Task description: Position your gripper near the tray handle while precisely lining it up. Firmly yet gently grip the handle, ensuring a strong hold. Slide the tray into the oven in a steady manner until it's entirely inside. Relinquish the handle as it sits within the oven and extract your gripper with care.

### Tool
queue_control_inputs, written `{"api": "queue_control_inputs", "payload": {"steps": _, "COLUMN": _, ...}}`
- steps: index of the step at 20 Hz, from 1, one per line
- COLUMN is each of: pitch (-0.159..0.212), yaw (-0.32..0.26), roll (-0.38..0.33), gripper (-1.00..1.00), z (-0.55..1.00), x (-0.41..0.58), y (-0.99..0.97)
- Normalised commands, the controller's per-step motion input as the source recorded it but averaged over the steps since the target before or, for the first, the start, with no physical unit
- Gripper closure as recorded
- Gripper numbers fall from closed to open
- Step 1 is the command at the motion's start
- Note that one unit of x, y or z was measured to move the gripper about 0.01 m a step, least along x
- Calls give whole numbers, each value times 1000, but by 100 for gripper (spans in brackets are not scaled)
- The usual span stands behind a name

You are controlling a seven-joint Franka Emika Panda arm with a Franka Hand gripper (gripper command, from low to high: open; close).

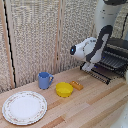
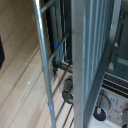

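Note:
The oven [image 1: 116, 50] stands at the exterior view's right with its front open. The tray [image 1: 106, 70], a dark wire rack, sticks out of it toward the table. The tray handle [image 1: 98, 77] is the thin bar along the rack's outer edge. In the wrist view the handle shows close up as a long silvery bar [image 2: 45, 60], with the rack's bars [image 2: 61, 42] behind it. My gripper [image 1: 88, 66] hangs from the white arm right at the handle's far end. Its fingers are too small to read and do not show in the wrist view.
A blue mug [image 1: 45, 80], a yellow bowl [image 1: 64, 90] and a small orange object [image 1: 77, 85] sit on the wooden table [image 1: 85, 107]. A white plate [image 1: 24, 107] lies at the front left. The oven's knobs [image 2: 102, 114] show in the wrist view.

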Motion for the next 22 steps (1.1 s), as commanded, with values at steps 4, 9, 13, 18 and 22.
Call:
{"api": "queue_control_inputs", "payload": {"steps": 4, "pitch": 116, "yaw": 139, "roll": -242, "gripper": 100, "z": -5, "x": 49, "y": 44}}
{"api": "queue_control_inputs", "payload": {"steps": 9, "pitch": 112, "yaw": 248, "roll": -216, "gripper": 100, "z": -31, "x": 13, "y": 0}}
{"api": "queue_control_inputs", "payload": {"steps": 13, "pitch": 90, "yaw": 245, "roll": -76, "gripper": 100, "z": -107, "x": 13, "y": -92}}
{"api": "queue_control_inputs", "payload": {"steps": 18, "pitch": 49, "yaw": 246, "roll": 101, "gripper": 100, "z": -12, "x": 23, "y": -260}}
{"api": "queue_control_inputs", "payload": {"steps": 22, "pitch": 28, "yaw": 183, "roll": 177, "gripper": 100, "z": 104, "x": 85, "y": -353}}
